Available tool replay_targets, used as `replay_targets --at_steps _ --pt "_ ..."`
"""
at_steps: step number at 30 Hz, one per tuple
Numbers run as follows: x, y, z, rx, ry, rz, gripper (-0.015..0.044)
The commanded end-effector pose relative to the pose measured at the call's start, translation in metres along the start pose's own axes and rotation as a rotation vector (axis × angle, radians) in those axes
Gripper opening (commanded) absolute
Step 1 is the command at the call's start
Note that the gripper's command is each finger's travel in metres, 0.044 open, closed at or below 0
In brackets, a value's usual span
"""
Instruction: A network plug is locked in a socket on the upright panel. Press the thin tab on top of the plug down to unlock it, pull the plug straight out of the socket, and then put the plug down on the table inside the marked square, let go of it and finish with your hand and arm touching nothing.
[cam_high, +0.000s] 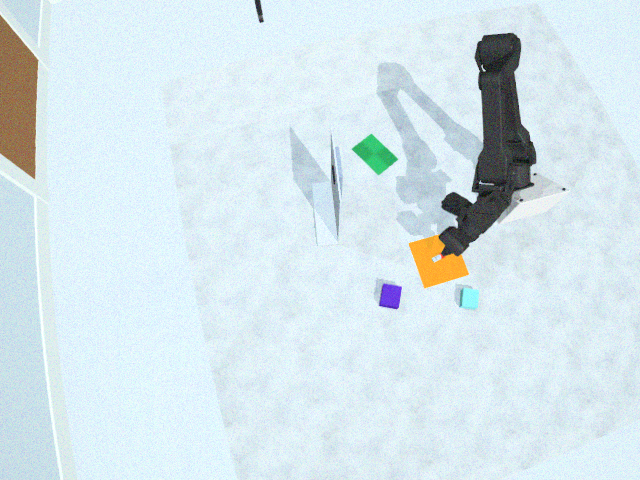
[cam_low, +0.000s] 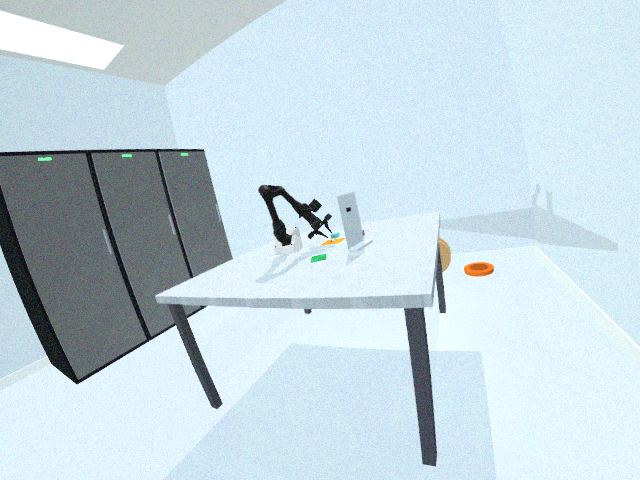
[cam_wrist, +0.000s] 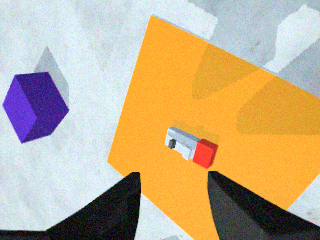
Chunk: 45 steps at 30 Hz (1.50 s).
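Plug (cam_wrist: 192, 146) lies on orange square (cam_wrist: 240, 125), just beyond parted, empty end effector (cam_wrist: 173, 200).

Single black arm (cam_high: 498, 124), rising from base, folding forward and down. Wrist pitched downward, forearm angled low over the table. Gripper (cam_wrist: 172, 192) parted to a moderate gap, nothing between the fingers. Both fingertips dark, tapering upward in the wrist view, clear of any contact. Gripper (cam_high: 448, 246) hanging above the surface, touching nothing.
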<state>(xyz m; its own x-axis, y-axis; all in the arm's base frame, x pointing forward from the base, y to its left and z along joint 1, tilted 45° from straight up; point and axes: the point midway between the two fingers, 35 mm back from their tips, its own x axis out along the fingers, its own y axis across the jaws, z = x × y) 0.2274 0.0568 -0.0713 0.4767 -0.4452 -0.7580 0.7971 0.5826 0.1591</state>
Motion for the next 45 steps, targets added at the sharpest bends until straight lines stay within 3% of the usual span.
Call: replay_targets --at_steps 1,45 --pt "-0.005 0.003 0.001 0.011 -0.003 0.010 0.0156" --pt "-0.057 0.038 -0.001 0.011 0.002 0.009 0.0156"
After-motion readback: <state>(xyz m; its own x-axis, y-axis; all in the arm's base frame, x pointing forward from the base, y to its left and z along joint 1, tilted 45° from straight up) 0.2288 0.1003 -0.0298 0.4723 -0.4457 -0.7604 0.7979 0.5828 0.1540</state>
